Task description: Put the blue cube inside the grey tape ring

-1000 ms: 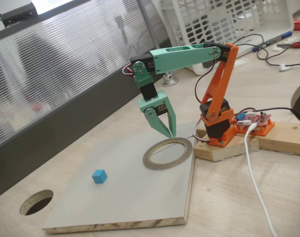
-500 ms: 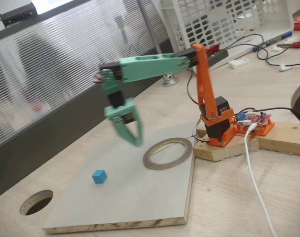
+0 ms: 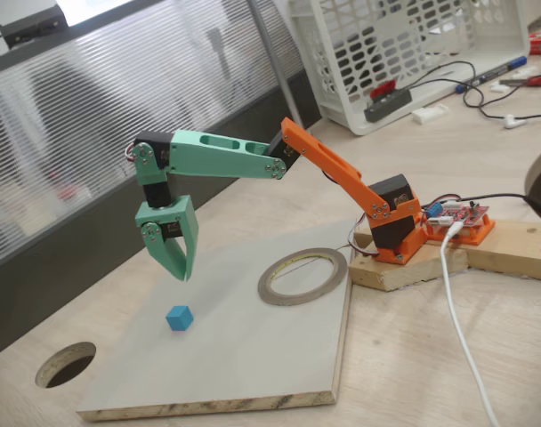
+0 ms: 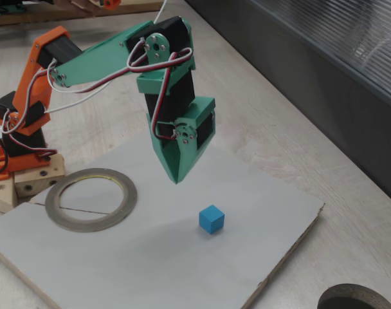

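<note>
In a fixed view we see the gripper (image 3: 185, 273) hanging above the blue cube (image 3: 179, 318), fingers clenched, empty; the grey tape ring (image 3: 302, 277) lies flat on the board (image 3: 253, 365); in another fixed view the cube (image 4: 211, 219) sits apart from the ring (image 4: 90, 199).

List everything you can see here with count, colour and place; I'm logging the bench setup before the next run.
blue cube: one, bright blue, on the grey board, apart from the ring
grey tape ring: one, grey with yellowish inner rim, flat on the board near the arm's base
board: one, pale grey, on the wooden table
round hole: one, dark, in the tabletop beside the board
basket: one, white, behind the arm
cable: one, white, across the table
arm: one, orange and green
hand: one, green, shut, above the cube
</note>
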Tool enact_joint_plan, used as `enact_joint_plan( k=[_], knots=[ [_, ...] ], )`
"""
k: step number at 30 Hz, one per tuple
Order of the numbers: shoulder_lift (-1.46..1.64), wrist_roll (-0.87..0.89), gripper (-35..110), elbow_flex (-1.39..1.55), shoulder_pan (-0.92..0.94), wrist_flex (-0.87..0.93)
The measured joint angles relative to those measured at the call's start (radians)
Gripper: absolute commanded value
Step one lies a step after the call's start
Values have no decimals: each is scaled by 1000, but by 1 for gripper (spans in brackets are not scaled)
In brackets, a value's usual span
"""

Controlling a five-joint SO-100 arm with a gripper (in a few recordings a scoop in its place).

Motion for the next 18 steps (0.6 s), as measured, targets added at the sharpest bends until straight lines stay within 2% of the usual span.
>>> enact_joint_plan(
  k=[18],
  knots=[
    [-12,-2,4,-2,-2,0]
  ],
)
